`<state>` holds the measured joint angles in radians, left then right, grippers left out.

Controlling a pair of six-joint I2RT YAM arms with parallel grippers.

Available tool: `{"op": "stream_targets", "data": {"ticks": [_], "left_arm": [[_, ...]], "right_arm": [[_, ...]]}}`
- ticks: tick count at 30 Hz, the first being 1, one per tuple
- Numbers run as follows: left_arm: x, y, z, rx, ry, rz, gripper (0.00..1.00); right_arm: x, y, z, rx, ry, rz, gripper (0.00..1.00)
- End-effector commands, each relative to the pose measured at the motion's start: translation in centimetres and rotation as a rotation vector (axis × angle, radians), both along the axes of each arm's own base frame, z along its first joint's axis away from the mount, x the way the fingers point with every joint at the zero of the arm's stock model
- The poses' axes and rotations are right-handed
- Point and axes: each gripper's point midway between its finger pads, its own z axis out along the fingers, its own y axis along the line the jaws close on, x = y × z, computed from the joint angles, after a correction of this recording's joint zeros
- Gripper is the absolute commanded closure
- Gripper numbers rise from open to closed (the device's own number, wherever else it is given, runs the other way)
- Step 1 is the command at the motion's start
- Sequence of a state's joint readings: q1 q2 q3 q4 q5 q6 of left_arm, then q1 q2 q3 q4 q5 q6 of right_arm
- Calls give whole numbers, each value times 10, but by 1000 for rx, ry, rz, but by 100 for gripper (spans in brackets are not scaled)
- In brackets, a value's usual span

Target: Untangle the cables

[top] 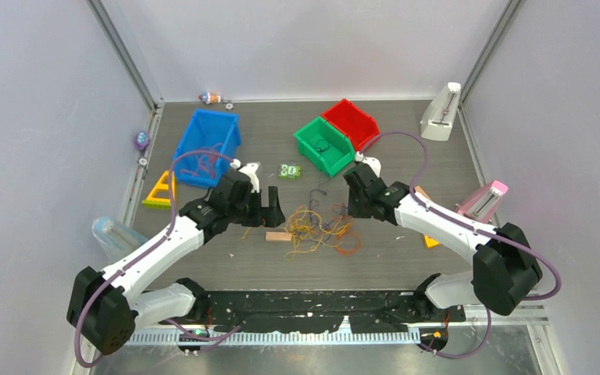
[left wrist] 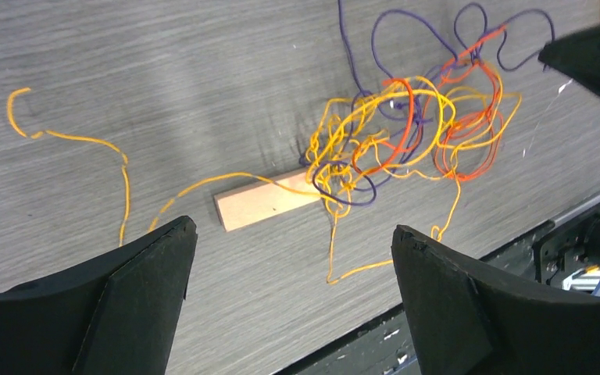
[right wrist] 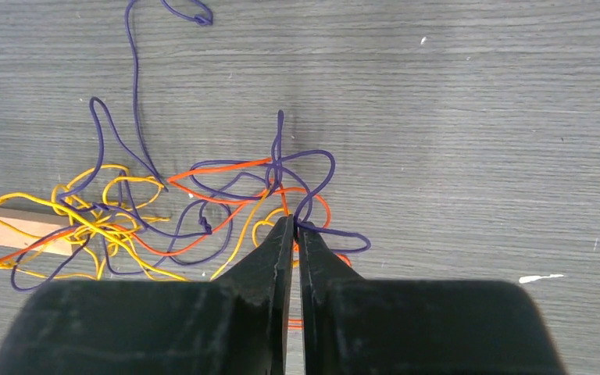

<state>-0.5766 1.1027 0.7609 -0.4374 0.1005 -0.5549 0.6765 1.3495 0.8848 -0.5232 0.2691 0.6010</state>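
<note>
The cables [top: 320,228] lie in a loose tangle of yellow, orange, red and purple strands on the grey table between my grippers. My left gripper [top: 269,211] hovers open and empty at the tangle's left. In the left wrist view its jaws [left wrist: 293,230] stand wide apart over bare table, with the tangle [left wrist: 406,129] ahead to the right. My right gripper [top: 349,205] is at the tangle's right edge. In the right wrist view it [right wrist: 295,221] is shut with a purple cable [right wrist: 137,94] pinched at its tips.
A small wooden block [top: 278,236] lies under the tangle's left side and shows in the left wrist view [left wrist: 266,201]. Blue bin [top: 207,144], green bin [top: 324,144] and red bin [top: 351,123] stand behind. A yellow triangle [top: 160,191] lies at the left.
</note>
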Motion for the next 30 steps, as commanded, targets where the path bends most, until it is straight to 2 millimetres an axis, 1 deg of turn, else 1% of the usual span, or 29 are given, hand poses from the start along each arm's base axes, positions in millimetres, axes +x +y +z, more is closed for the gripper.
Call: {"op": "stream_targets", "data": {"ticks": [1,2,3,4,5,6,7,9,11,15,21,30], "left_arm": [[-11,-5,5,42,-31,-57,5],[-13,-7,4,41,-28,-65,6],[-15,-8,3,39,-27,-73,6],[-17,-9,1,38,-25,-76,6],[-18,-9,1,34,-25,-76,6],[-19,-9,2,29,-30,-75,6],[-20,-10,3,20,-31,-79,6],[-22,-12,5,3,-33,-86,6],[-25,-14,7,-12,-28,-90,6],[-33,-24,8,-36,-21,-107,7],[-45,-46,7,-86,-25,-118,9],[-55,-69,-6,-129,7,-127,11]], "right_arm": [[13,-1,5,80,-14,-44,85],[14,-3,3,83,-14,-46,84],[14,-10,0,78,-7,-51,81],[15,-11,-1,80,-7,-51,78],[15,-17,-2,70,-11,-48,57],[15,-20,-2,57,-16,-46,46],[14,-24,-1,43,-26,-36,25],[12,-30,1,19,-49,-23,12],[10,-34,5,4,-73,3,9],[10,-33,13,-11,-122,91,10],[11,-25,21,9,-172,179,10],[18,-18,16,20,-178,190,12]]}}
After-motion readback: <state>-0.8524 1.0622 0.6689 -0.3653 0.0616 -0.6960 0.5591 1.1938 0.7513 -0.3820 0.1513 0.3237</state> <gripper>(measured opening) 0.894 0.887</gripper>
